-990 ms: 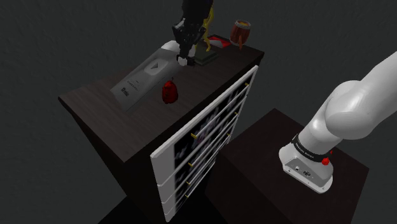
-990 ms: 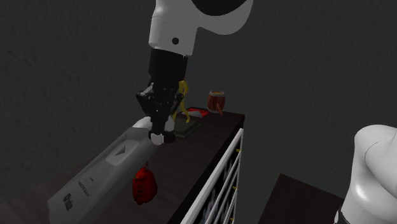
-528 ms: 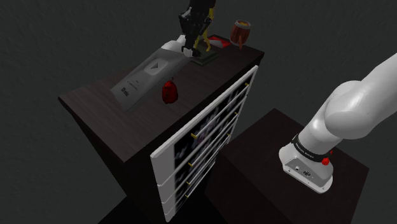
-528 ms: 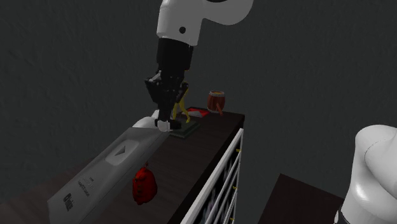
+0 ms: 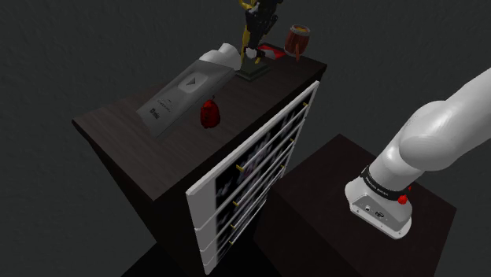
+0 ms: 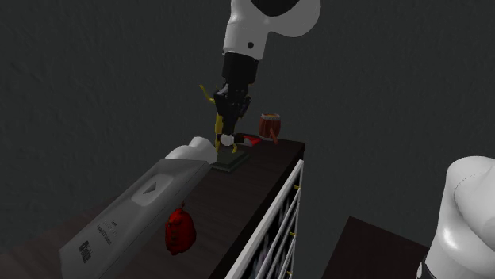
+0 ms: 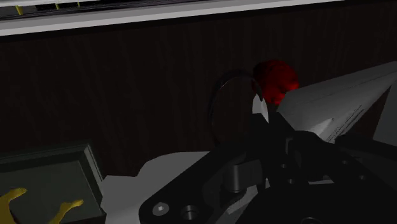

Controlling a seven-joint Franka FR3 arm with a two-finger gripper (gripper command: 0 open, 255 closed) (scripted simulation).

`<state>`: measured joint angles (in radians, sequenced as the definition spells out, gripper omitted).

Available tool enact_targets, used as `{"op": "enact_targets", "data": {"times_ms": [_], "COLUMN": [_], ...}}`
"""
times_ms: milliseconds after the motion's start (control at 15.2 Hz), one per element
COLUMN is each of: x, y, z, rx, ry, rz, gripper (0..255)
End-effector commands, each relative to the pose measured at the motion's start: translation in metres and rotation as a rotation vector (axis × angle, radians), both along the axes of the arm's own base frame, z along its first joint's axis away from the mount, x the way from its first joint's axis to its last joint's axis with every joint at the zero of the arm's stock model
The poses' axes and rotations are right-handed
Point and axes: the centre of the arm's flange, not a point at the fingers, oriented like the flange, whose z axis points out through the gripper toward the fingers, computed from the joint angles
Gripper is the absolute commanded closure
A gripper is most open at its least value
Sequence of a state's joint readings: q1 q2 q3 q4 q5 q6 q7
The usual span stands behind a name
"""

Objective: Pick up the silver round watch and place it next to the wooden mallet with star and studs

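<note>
while the white arm (image 5: pixel 441 134) reaches over the far end of the dresser (image 5: pixel 126 149), wrist pointing down, its fingers (image 6: pixel 231 123) clasp the round watch (image 6: pixel 228 140) above the top, beside the yellow figurine (image 6: pixel 216 131), near the mallet (image 6: pixel 272 124).

One watch (image 5: pixel 251 53), one mallet (image 5: pixel 298 39), one dresser (image 5: pixel 134 149)

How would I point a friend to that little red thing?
Find the dark cabinet top above the white drawers. Beside the grey slab with a triangle mark, on its drawer side, sits the red thing. Unlike the flat slab, it is small, rounded and red.
</note>
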<state>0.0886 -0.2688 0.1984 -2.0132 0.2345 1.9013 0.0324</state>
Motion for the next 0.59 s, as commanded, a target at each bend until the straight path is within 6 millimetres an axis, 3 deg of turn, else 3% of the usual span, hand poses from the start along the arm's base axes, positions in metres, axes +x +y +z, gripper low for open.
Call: {"op": "enact_targets", "data": {"times_ms": [0,528], "x": [0.009,0.043], "y": [-0.024,-0.124], "z": [0.001,0.001], "rx": [0.000,0.000], "ry": [0.000,0.000], "rz": [0.001,0.001], "gripper": [255,255]}}
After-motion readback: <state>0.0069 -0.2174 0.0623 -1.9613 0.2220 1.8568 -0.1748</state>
